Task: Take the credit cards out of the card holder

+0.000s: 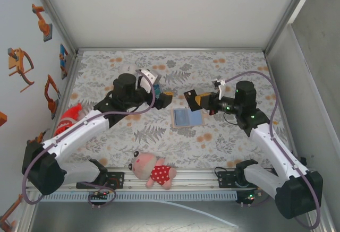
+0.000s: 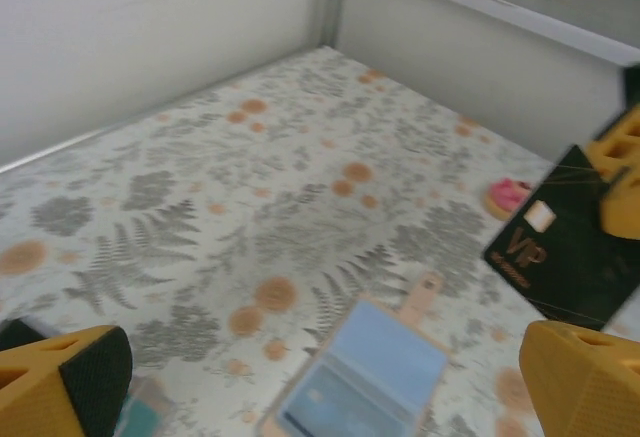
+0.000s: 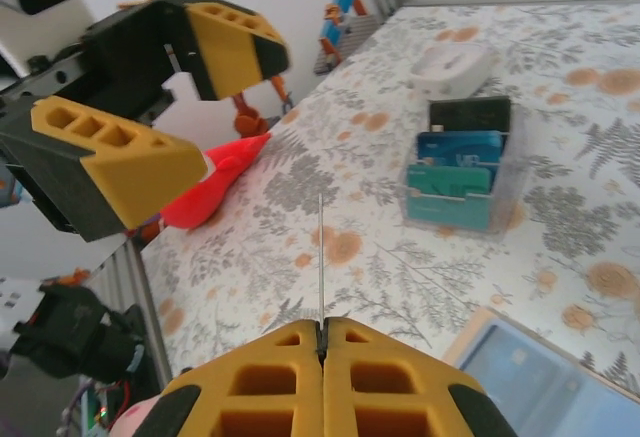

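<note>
One black card (image 2: pixel 565 247) is out, pinched edge-on in the closed right gripper (image 3: pixel 322 332) facing the wide-open, empty left gripper (image 3: pixel 240 113); next, likely pass or set it down, then return for more. The card holder (image 1: pixel 187 118) lies unfolded on the table (image 1: pixel 106 67) at 6 o'clock from that card, blue-grey faces up, a pale card (image 2: pixel 335 409) seemingly inside.

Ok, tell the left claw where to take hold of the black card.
Pinch the free end of the black card, opposite where the shut right claw holds it. It's held up off the table, thin and flat, so probably bring the open left claw straight across, one finger on each face.
</note>
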Robot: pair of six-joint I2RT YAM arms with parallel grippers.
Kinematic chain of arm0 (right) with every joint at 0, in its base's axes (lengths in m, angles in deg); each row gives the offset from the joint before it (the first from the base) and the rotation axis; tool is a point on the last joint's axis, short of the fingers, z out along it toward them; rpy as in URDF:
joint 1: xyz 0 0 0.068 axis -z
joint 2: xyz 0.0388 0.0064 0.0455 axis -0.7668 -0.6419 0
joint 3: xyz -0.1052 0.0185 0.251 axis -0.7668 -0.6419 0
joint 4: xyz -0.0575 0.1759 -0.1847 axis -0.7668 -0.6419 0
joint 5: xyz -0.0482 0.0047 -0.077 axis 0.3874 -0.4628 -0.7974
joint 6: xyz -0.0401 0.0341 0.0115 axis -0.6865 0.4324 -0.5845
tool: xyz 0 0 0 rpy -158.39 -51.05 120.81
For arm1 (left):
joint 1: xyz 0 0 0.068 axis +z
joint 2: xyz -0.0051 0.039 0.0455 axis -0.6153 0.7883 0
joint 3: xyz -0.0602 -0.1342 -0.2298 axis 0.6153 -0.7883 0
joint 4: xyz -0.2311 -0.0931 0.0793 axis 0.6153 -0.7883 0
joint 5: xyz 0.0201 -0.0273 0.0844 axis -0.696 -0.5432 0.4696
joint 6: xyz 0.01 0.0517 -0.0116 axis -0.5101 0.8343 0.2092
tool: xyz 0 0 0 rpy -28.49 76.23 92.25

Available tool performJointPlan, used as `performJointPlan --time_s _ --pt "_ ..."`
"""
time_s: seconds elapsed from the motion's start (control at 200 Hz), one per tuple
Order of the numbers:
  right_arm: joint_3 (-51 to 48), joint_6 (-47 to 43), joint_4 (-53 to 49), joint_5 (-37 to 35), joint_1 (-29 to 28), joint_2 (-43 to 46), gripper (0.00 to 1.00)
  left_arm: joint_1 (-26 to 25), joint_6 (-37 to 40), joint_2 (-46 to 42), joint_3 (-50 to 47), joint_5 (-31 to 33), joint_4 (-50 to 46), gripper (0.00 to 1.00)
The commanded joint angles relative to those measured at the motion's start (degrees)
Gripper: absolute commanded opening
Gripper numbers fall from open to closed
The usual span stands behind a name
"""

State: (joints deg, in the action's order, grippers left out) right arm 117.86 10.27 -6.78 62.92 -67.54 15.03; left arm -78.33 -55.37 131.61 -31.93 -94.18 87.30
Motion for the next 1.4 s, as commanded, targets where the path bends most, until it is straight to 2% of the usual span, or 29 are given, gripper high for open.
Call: performJointPlan --time_s 0.0,0.195,0.391,0.436,0.601,0.701,0.856,0.937,0.982,1.017,1.052,1.197,1.282,1.397 --pt "3.74 -6.9 -6.32 4.96 -1.56 -0.92 0.0 0.27 5.33 1.75 5.04 -16.06 -7.51 0.97" --pt "6.78 -11.78 -12.12 4.89 -4.13 -2.55 0.0 -0.09 8.34 5.8 9.53 -25.99 -13.32 0.85" --pt "8.08 -13.58 -13.65 5.86 -5.63 -3.87 0.0 -2.26 13.08 8.95 13.18 -26.84 -20.02 0.78" --pt "8.56 -14.21 -14.18 6.23 -6.02 -4.38 0.0 -2.77 13.83 9.67 13.9 -26.99 -20.98 0.73" --pt "10.24 -15.53 -15.37 7.2 -6.82 -6.11 0.0 -4.04 15.52 12.29 15.83 -27.82 -23.3 0.48" --pt "10.91 -16.12 -15.95 7.4 -7.07 -6.61 0.0 -4.34 16.28 13.12 16.56 -27.94 -24.36 0.27" --pt "10.92 -16.23 -15.92 6.06 -7.09 -6.29 0.0 -4.4 17.1 13.19 16.73 -27.99 -25.48 0.01" --pt "10.68 -16.1 -15.72 4.13 -7.13 -5.97 0.0 -4.31 17.19 12.89 16.56 -27.77 -25.6 0.0" --pt "10.42 -15.65 -15.32 2.16 -7.06 -5.55 0.13 -4.26 16.68 12.54 16.14 -26.94 -24.99 0.0" --pt "9.84 -14.98 -14.52 -0.38 -7.06 -4.97 0.31 -4.15 15.99 12.07 15.57 -26.08 -23.99 0.0" --pt "9.24 -14.31 -13.52 -2.9 -7.09 -4.3 0.41 -4.08 15.07 11.29 14.6 -25.23 -22.54 0.0" --pt "5.92 -9.61 -8.03 -11.04 -7.08 -0.35 0.62 -2.55 8.45 5.26 7.53 -20.35 -10.83 0.0" --pt "3.14 -2.33 -1.36 -16.21 -7.12 1.47 0.73 -1.77 2.99 0.62 2.18 -14.0 -2.16 0.0" --pt "-1.03 7.99 9.19 -15.11 -7.06 1.25 0.77 -1.59 -3.67 -4.3 -3.93 -4.7 6.95 0.0"
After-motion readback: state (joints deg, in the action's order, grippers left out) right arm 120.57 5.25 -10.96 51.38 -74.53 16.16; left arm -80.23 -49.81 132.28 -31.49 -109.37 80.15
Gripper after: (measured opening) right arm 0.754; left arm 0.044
